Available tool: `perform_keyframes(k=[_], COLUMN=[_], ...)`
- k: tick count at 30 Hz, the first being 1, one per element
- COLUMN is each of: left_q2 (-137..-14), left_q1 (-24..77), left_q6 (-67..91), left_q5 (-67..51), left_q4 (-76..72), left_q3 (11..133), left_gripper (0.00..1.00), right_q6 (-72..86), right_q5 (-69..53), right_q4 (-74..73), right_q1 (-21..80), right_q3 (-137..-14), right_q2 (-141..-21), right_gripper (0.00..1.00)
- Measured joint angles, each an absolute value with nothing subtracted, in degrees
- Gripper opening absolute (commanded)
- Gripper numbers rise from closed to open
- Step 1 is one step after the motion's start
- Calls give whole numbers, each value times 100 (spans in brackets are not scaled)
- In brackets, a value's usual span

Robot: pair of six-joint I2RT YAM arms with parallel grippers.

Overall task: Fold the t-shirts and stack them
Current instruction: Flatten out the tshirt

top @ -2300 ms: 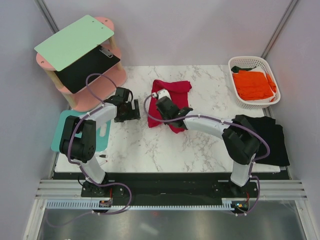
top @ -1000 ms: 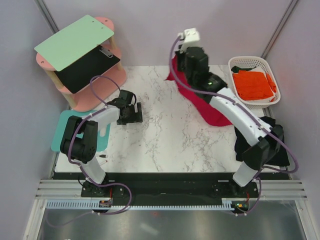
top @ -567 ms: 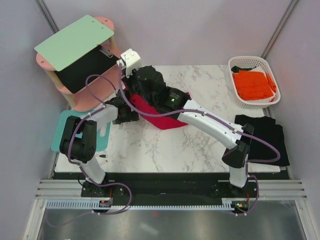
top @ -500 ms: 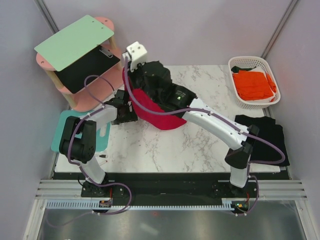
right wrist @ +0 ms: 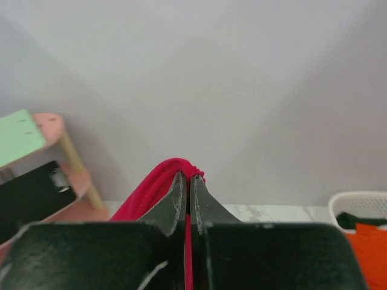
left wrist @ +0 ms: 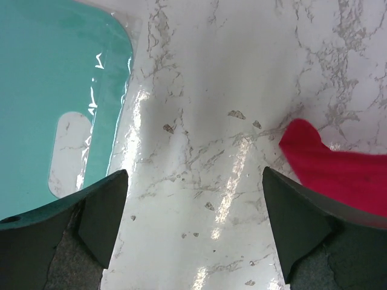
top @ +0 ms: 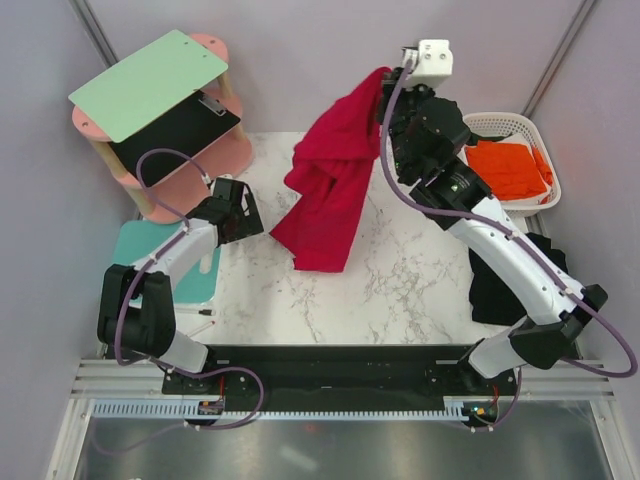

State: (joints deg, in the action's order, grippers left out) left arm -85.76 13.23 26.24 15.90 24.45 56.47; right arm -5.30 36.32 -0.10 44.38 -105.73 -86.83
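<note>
Upper centre: right gripper (right wrist: 187,181) pinches crimson t-shirt (top: 328,190), limp, light, draping; left gripper (left wrist: 195,205) spread; best hold probably 1 lower corner.

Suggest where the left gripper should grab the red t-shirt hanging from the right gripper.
Probably the pointed lower corner of the red t-shirt. The right gripper pinches the top, so the cloth hangs with its bottom down near the table. That corner lies just ahead of the open left gripper; come in low from the left.
</note>
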Motion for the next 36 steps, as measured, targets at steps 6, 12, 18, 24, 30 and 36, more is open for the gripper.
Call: perform_keyframes(k=[6, 12, 18, 24, 30, 36], left_q2=[-9032, -9336, -9362, -9504, -9902, -10370], left_q1=[1326, 1382, 1977, 2652, 2663, 2648], left_q6=[2622, 2620, 2611, 2615, 2659, 2740], left_q5=[1415, 1262, 1087, 642, 237, 128], left_q4=[2434, 2429, 2309, 1955, 1581, 1435], left_q3=[5647, 5647, 5745, 6001, 6123, 6335], left_gripper=[96, 96, 96, 96, 96, 89], right_q6=[639, 1610, 2104, 2123, 2126, 2126], right_q5=[3771, 3883, 3837, 3332, 2263, 1605], right_q4=[-93, -849, -1162, -972, -556, -523], right_q1=[2851, 2091, 1640, 1678, 1678, 1686], right_q3=[-8241, -6960, -6683, -6589, -6567, -6593], right_q2=[-8462, -8831, -8858, -8547, -8731, -9708], right_gripper=[1, 24, 93, 94, 91, 88])
